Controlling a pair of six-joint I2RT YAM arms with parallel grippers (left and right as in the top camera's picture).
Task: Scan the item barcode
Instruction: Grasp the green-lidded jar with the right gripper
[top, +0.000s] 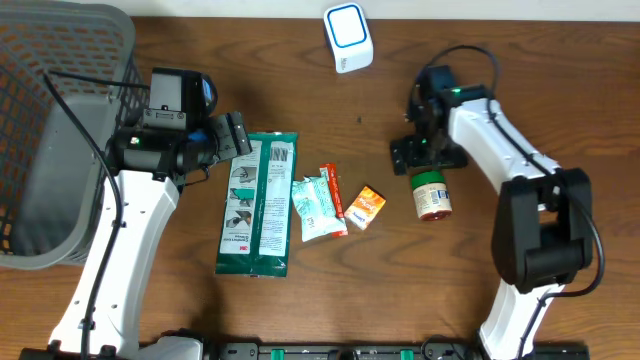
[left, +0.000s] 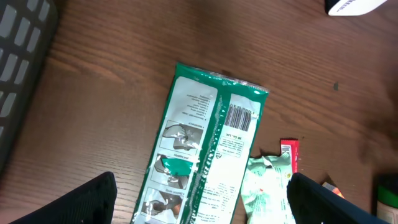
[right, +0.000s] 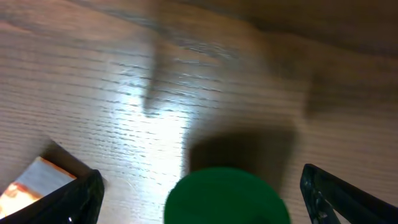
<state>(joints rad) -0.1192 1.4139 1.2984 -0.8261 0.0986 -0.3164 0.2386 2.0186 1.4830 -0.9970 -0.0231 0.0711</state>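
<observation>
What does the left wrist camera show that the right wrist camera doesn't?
Only left wrist: the green packet with its barcode facing up, a pale pouch, the basket edge. Only right wrist: a clear look at the jar's green lid, under the open right gripper. Both: the wooden table and the orange box, just a sliver in the left wrist.

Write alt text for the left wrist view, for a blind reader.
A flat green-and-white packet lies barcode-up on the wooden table, ahead of the open left gripper. A pale green pouch and red stick lie to its right; a grey basket and white scanner edge the top corners.
</observation>
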